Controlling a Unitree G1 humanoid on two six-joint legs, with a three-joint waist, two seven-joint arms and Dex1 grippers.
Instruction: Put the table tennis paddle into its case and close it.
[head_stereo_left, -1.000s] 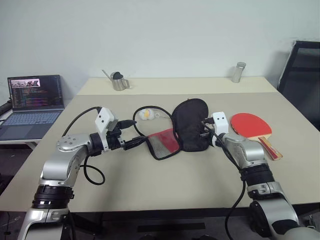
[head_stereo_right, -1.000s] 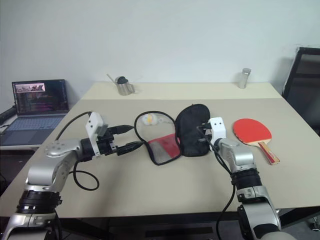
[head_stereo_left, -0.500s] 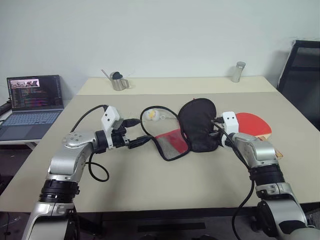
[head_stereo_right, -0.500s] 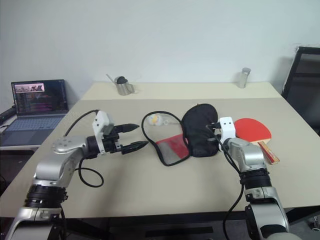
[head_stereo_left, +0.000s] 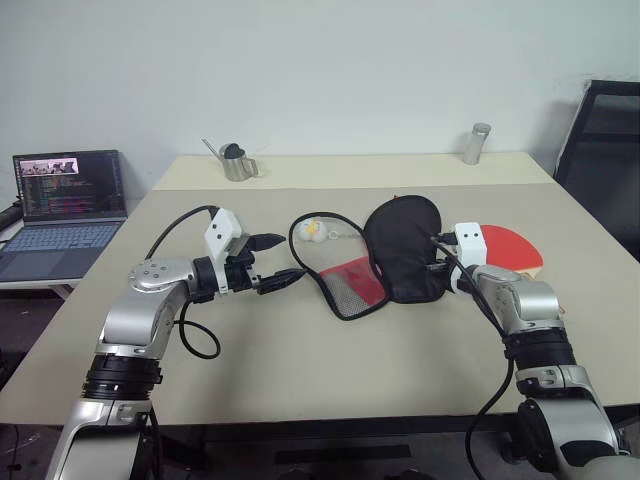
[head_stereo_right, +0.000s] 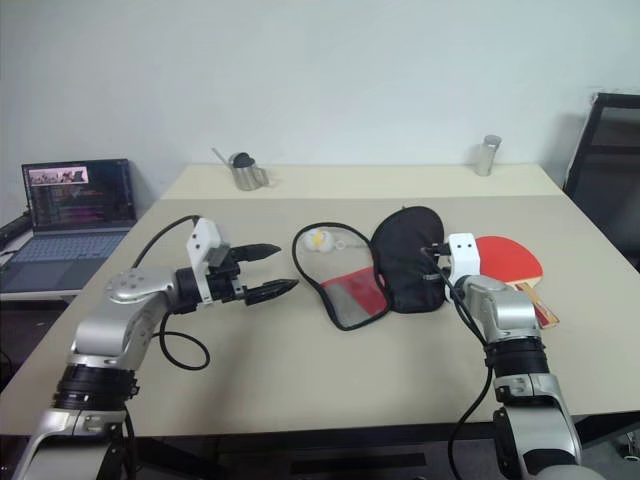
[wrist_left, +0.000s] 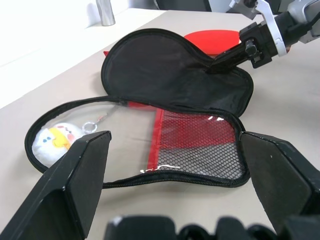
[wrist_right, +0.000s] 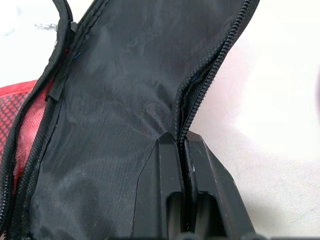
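Still early: case (head_stereo_left: 390, 262) unzipped at table centre, right gripper (wrist_left: 226, 56) clamped on its black flap, left gripper (head_stereo_right: 270, 272) spread wide at 9 o'clock, paddle (head_stereo_left: 510, 248) outside at 3 o'clock.

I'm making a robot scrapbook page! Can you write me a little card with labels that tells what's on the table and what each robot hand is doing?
case: the case lies unzipped on the table, black flap raised, red mesh half flat
paddle: the table tennis paddle rests on the table behind the raised flap, not in the case
right end effector: the right end effector is shut on the flap's zipper edge
left end effector: the left end effector is open, holding nothing, pointed at the case
extra: small plush keychain inside the case's open loop
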